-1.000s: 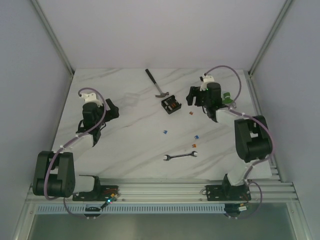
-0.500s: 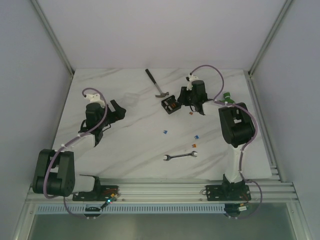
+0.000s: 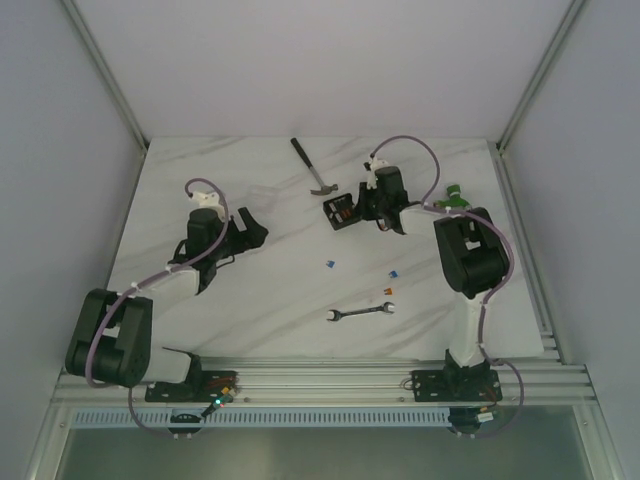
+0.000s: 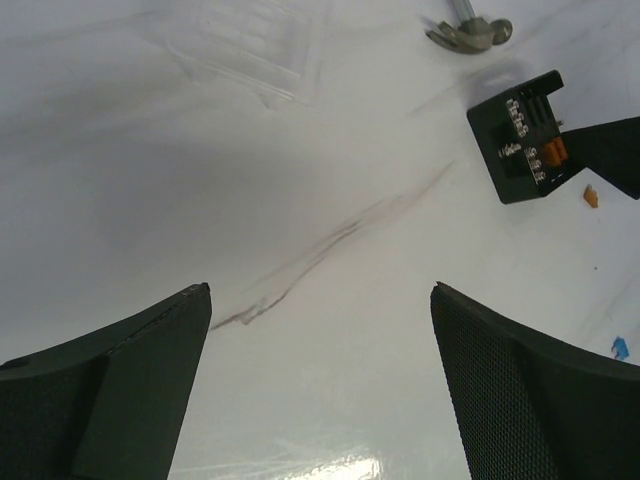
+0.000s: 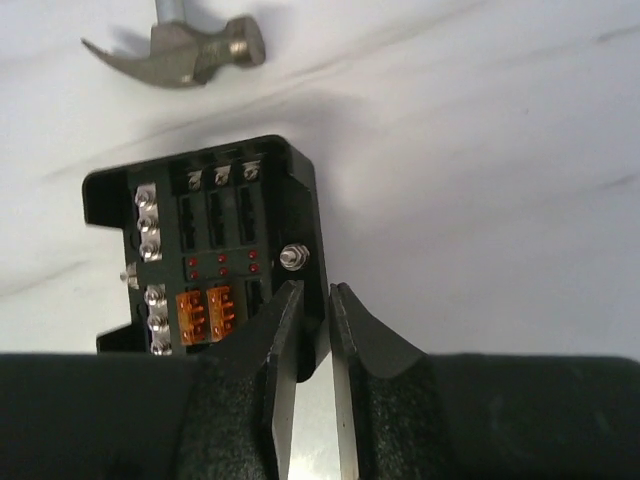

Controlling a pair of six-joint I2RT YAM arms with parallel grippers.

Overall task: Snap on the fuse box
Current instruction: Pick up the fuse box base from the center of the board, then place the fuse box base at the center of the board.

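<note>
From above: finds the right claw [image 3: 362, 208] in at the fuse box [image 3: 341, 211], swung over from well off to one side of the hammer [image 3: 315, 170] a second ago and narrowed from wide to a pinch. Puts the fuse box on the bench [image 3: 250, 300] just near-side of the hammer head, same spot as before. Shows the left claw [image 3: 250, 228] spread wide and empty, crept closer to the hammer. Leaves wrench [image 3: 360, 313] and loose fuses [image 3: 328, 264] well near-side of the hammer, untouched.

Left wrist: confirms spread fingers over bare bench, fuse box [image 4: 525, 150] ahead, just beside the hammer head [image 4: 470, 32]. Picks up a faint clear flat piece [image 4: 240, 50] well apart from the hammer. Probably the cover, can't confirm.

Right wrist: shows the right claw [image 5: 312, 300] pinching one side wall of the fuse box [image 5: 210, 240], beside the corner screw [image 5: 292, 257]. Reads as bracing it. No cover on yet, so snap step not begun.

Inside the fuse box: two orange fuses [image 5: 205, 312] seated in the row away from the hammer, slot next to them empty. Three slots toward the hammer look empty too. No blue ones seen.
</note>
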